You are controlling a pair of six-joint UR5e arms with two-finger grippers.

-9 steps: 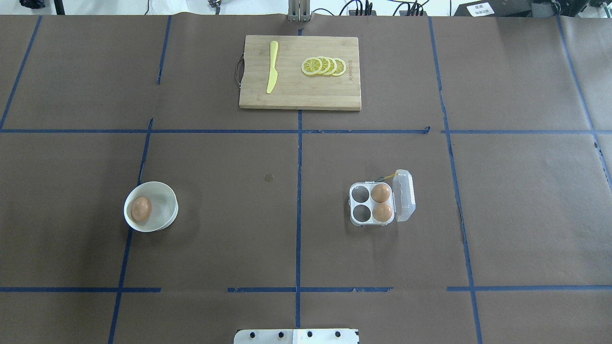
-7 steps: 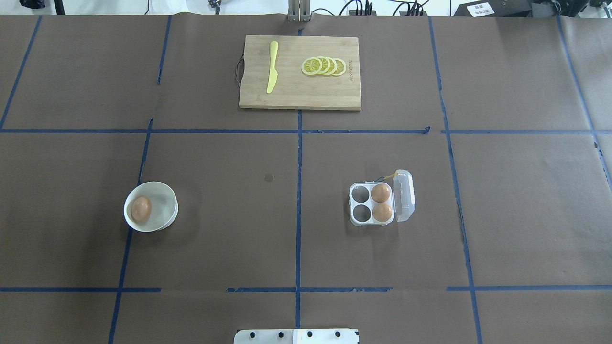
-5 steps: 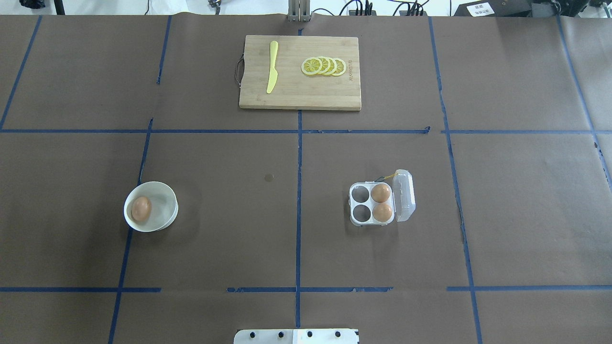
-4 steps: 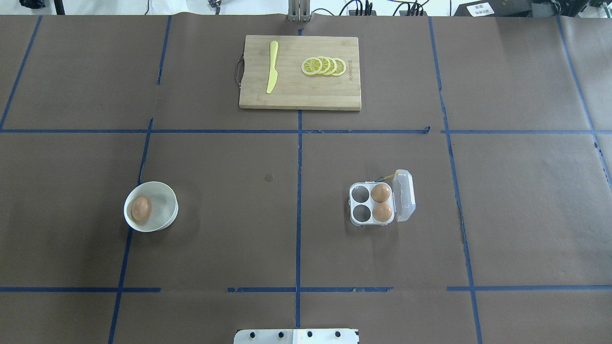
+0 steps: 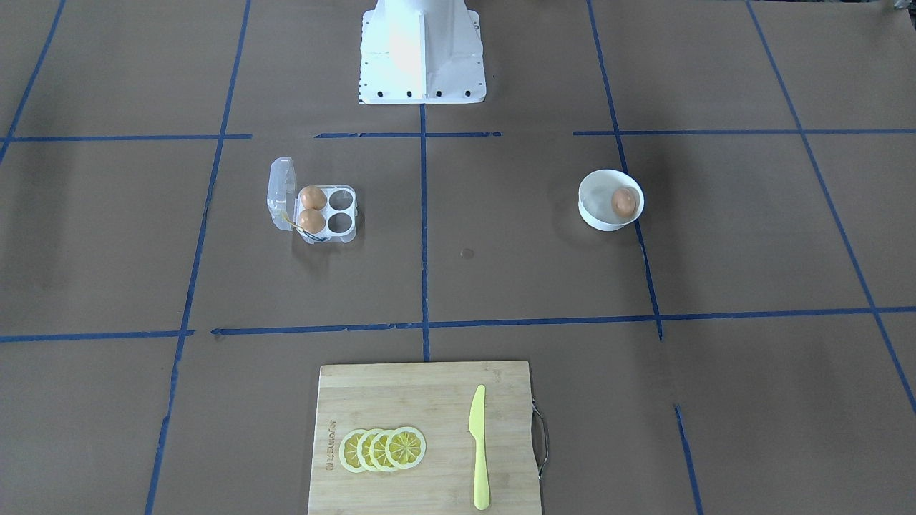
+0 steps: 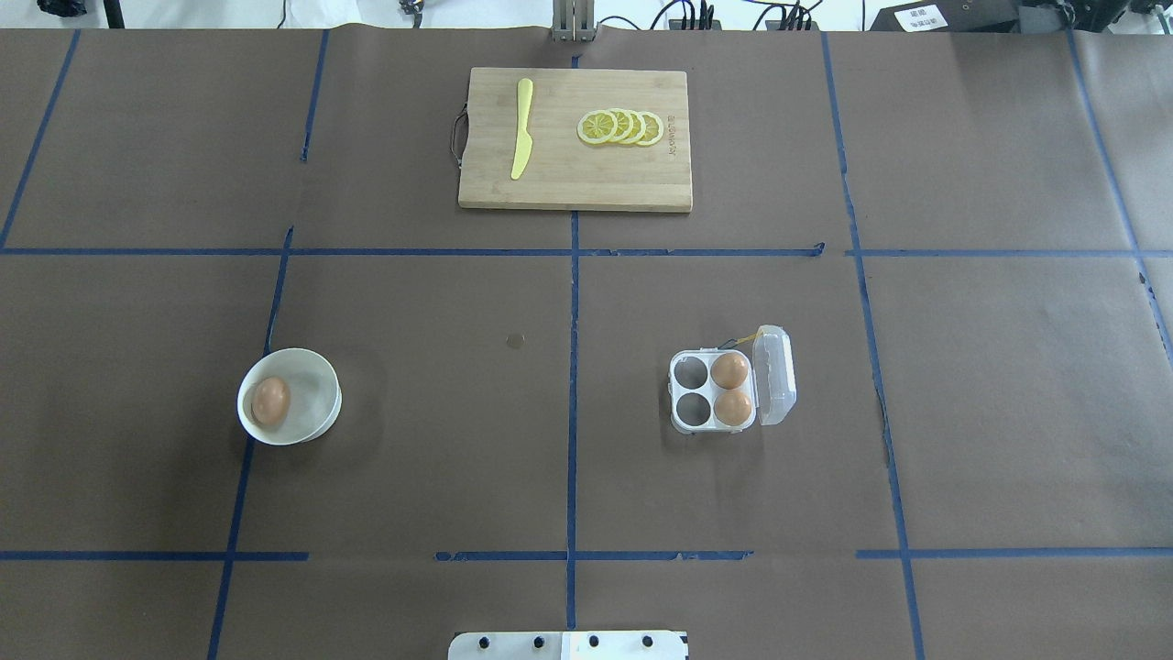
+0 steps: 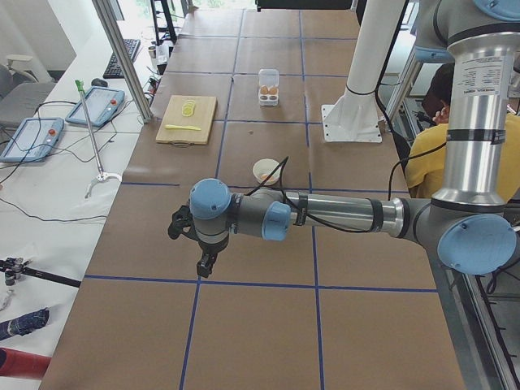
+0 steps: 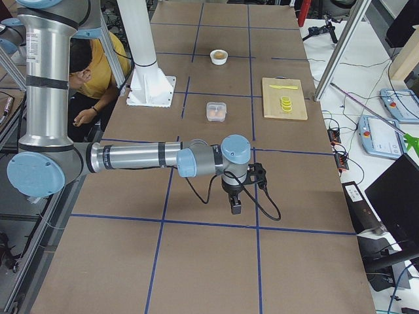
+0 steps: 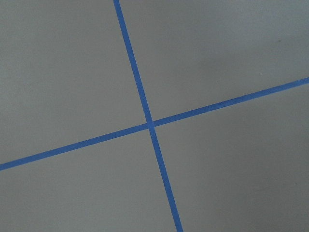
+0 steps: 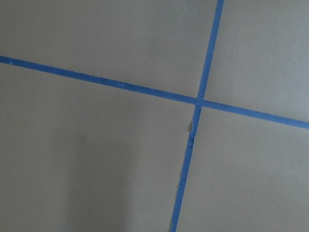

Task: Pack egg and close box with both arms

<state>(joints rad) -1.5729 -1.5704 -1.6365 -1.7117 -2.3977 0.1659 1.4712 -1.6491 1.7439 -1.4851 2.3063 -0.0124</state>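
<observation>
One tan egg (image 6: 271,401) lies in a round white bowl (image 6: 316,422) on the table's left half; it also shows in the front view (image 5: 623,202). The clear box (image 6: 713,392) stands on the right half with its lid (image 6: 775,376) open. Two eggs (image 6: 729,370) fill its right-hand cups, and the two left cups are empty. My left gripper (image 7: 205,264) hangs off to the left of the bowl, and my right gripper (image 8: 235,208) off to the right of the box, both over bare table. They show only in the side views, so I cannot tell whether they are open or shut.
A wooden cutting board (image 6: 575,183) lies at the far middle with a yellow knife (image 6: 521,128) and lemon slices (image 6: 621,126) on it. The white pedestal base (image 5: 421,50) stands at the near edge. Both wrist views show only brown paper and blue tape crosses.
</observation>
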